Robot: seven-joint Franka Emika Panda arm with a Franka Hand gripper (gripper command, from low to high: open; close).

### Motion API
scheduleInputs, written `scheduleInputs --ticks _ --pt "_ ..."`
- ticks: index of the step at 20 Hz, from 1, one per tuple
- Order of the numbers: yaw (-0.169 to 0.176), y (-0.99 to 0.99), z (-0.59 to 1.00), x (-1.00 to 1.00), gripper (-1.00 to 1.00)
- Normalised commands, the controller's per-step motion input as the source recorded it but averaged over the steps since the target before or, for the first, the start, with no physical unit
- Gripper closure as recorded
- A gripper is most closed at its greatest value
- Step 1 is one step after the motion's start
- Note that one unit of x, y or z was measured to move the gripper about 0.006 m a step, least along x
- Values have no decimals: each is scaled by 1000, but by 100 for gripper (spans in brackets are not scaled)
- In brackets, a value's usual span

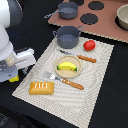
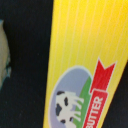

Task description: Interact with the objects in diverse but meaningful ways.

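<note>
Directly under the gripper, the yellow packet (image 2: 82, 55) carries the word "BUTTER" in white on a red ribbon, beside an oval picture of what seems to be a black-and-white cow. Nothing else is legible.

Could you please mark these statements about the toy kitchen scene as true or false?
1. The banana lies in a bowl on the striped mat. True.
2. The tomato sits inside a pot. False: it rests on the mat, beside the nearer pot.
3. The bread loaf lies on the mat. True.
4. The wrist view shows a blue packet. False: the packet is yellow, printed BUTTER.
5. There are two pots. True; the second pot sits farther back.
</note>
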Motion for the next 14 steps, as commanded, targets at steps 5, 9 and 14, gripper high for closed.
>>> scheduleInputs --ticks 5,9,14 --pt "0 17 -117 -217 100" --pt "3 43 -75 -133 100" --pt "0 114 501 -282 100"
